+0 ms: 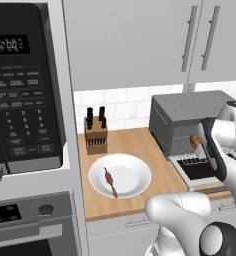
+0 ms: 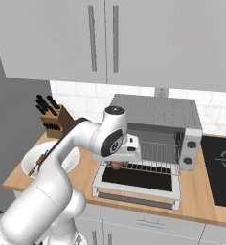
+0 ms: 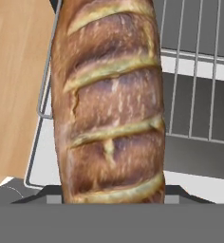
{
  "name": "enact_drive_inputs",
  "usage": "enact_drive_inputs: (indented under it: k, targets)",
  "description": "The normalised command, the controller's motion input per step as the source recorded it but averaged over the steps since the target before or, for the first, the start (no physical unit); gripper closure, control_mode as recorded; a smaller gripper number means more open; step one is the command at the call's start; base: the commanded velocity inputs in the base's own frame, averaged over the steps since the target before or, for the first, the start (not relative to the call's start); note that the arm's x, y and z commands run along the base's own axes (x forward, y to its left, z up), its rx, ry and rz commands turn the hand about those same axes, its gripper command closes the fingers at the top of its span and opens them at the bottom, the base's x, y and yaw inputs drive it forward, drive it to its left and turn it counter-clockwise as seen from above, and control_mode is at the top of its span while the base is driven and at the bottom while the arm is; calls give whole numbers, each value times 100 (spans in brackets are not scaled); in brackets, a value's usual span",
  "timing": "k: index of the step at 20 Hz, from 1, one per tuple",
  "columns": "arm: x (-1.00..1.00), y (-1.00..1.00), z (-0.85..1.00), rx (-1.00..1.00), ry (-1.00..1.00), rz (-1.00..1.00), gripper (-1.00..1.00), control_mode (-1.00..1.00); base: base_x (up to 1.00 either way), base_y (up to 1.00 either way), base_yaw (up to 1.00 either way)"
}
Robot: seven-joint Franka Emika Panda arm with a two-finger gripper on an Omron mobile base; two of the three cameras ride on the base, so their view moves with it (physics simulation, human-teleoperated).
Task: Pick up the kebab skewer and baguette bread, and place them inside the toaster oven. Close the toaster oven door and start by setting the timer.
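Wood counter [image 1: 135, 145], white tile backsplash, grey cabinets above – microwave [image 1: 25, 85] at left, knife block [image 1: 95, 134] by the wall. One toaster oven [image 2: 155, 129], grey, ribbed top, its door [image 2: 136, 184] dropped flat open, wire rack [image 3: 199, 71] pulled out. One baguette [image 3: 111, 99], golden-brown with pale scoring, held in the gripper [image 2: 118, 164] over the rack's front edge – fingers closed on it. One skewer [image 1: 110, 182] lies on the one white plate [image 1: 135, 175].

1. Oblong golden-brown baguette bread [image 3: 109, 104], centre frame: dark crust, pale tan diagonal scoring.
2. Boxy grey metal toaster oven [image 2: 155, 112]: ribbed top, silver wire rack [image 3: 194, 71].
3. Round white plate [image 1: 135, 175], lower centre: orange-tan kebab skewer [image 1: 110, 182], red-brown chunks.
4. Light wooden countertop [image 3: 16, 71].
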Motion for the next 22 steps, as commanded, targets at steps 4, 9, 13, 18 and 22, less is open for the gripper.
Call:
enact_drive_inputs:
  k: [4, 9, 13, 18, 22]
  targets:
    - [26, 0, -1, 0, 0, 0, 100, -100, 0, 0, 0]
    - [30, 0, -7, 0, 0, 0, 100, -100, 0, 0, 0]
    - [23, 0, -8, 0, 0, 0, 100, -100, 0, 0, 0]
    - [15, 0, -15, 0, 0, 0, 100, -100, 0, 0, 0]
    - [1, 0, -27, 0, 0, 0, 100, -100, 0, 0, 0]
